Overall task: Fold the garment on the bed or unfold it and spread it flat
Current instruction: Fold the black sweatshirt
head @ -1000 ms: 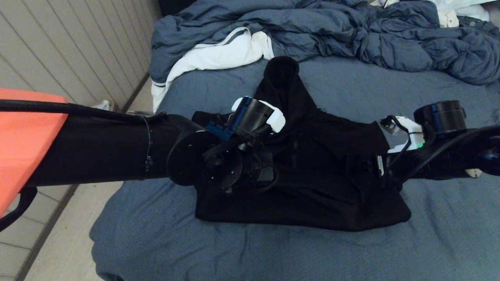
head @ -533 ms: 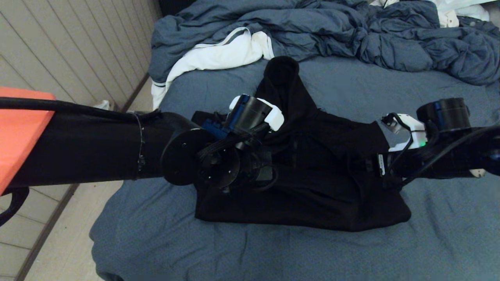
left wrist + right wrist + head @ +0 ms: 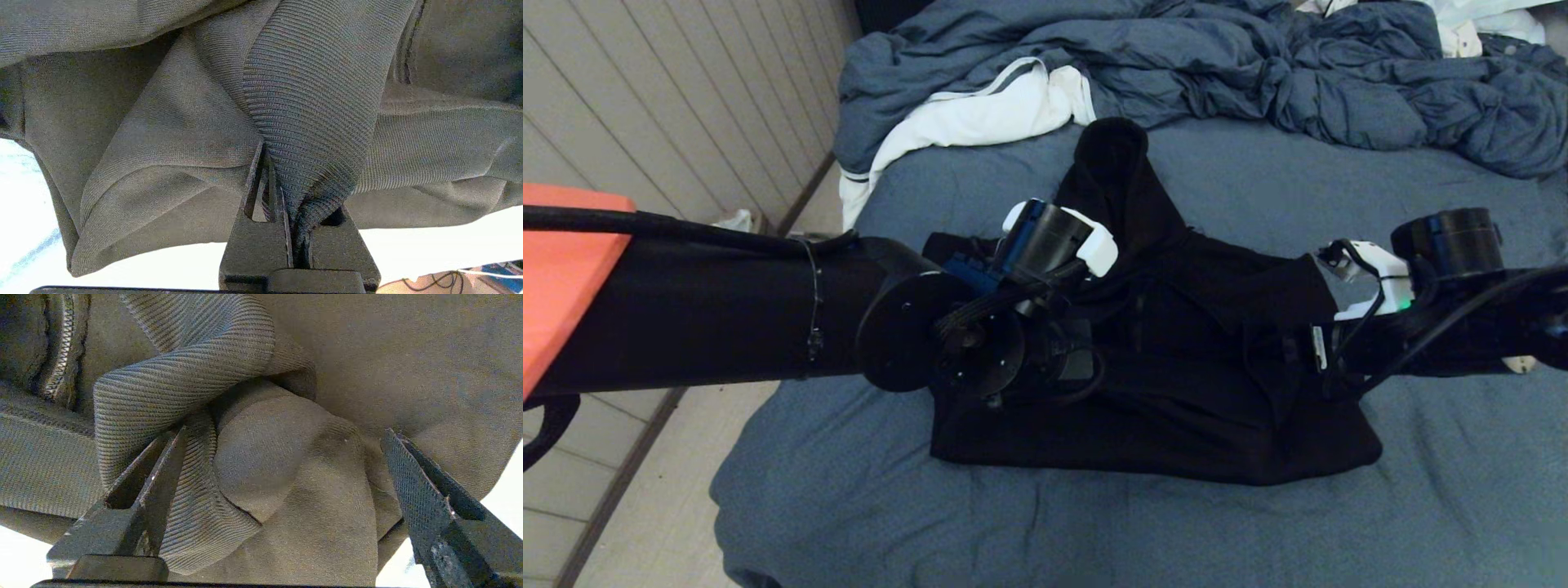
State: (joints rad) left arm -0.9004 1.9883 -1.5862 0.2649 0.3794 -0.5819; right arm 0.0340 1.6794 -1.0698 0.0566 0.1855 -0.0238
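Observation:
The black hoodie (image 3: 1176,408) lies bunched in a rough rectangle on the bed (image 3: 1421,490), its hood pointing toward the far side. My left gripper (image 3: 1086,359) hangs over the hoodie's left part. In the left wrist view the left gripper (image 3: 286,192) is shut on a ribbed band of the hoodie (image 3: 318,81). My right gripper (image 3: 1286,351) is at the hoodie's right edge. In the right wrist view the right gripper (image 3: 284,430) is open wide, with folds of hoodie (image 3: 286,490) lying between its fingers and the zipper off to one side.
A crumpled blue-grey duvet (image 3: 1258,65) fills the far side of the bed. A white cloth with grey stripes (image 3: 980,114) lies at the far left corner. The bed's left edge drops to a tiled floor (image 3: 629,506) beside a panelled wall.
My left gripper has stayed almost still with the fabric in its grip. The right arm has hardly moved.

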